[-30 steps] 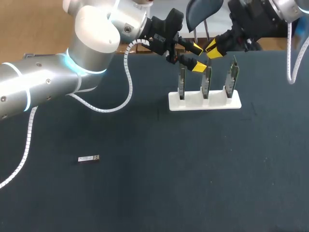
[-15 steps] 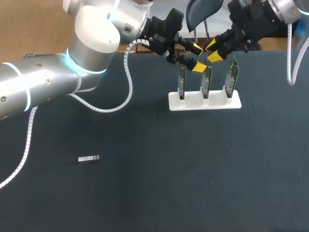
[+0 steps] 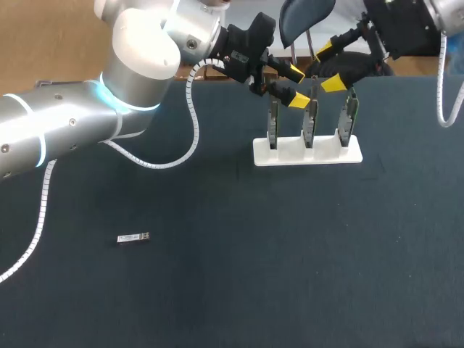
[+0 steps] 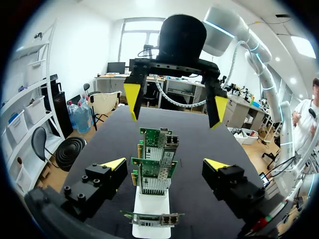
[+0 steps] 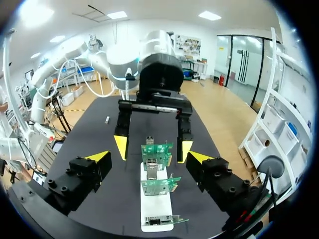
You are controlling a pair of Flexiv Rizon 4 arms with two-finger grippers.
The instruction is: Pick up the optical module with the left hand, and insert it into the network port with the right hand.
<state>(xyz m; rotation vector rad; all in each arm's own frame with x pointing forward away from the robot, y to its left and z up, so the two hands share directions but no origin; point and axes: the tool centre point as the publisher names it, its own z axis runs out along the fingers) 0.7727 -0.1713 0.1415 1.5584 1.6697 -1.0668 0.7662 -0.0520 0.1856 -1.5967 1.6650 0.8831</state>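
A small silver optical module (image 3: pixel 133 238) lies flat on the dark table at the near left, far from both grippers; the right wrist view shows the module (image 5: pixel 107 119) as a speck beyond the left arm. Three green network cards stand upright in a white stand (image 3: pixel 307 152). My left gripper (image 3: pixel 296 86) hangs open over the left and middle cards (image 3: pixel 309 119). My right gripper (image 3: pixel 329 67) is open just above and behind the middle and right cards. The two grippers face each other across the cards (image 4: pixel 157 169), and neither holds anything.
The white stand (image 5: pixel 155 206) with its cards (image 5: pixel 157 154) sits near the table's far edge, right of the middle. My left arm (image 3: pixel 87 116) stretches across the far left of the table, with its white cable (image 3: pixel 190 138) looping down to the surface.
My right gripper's fingers have spread from nearly together to wide apart, and the gripper has risen slightly up and to the right. The left arm and the module have stayed put.
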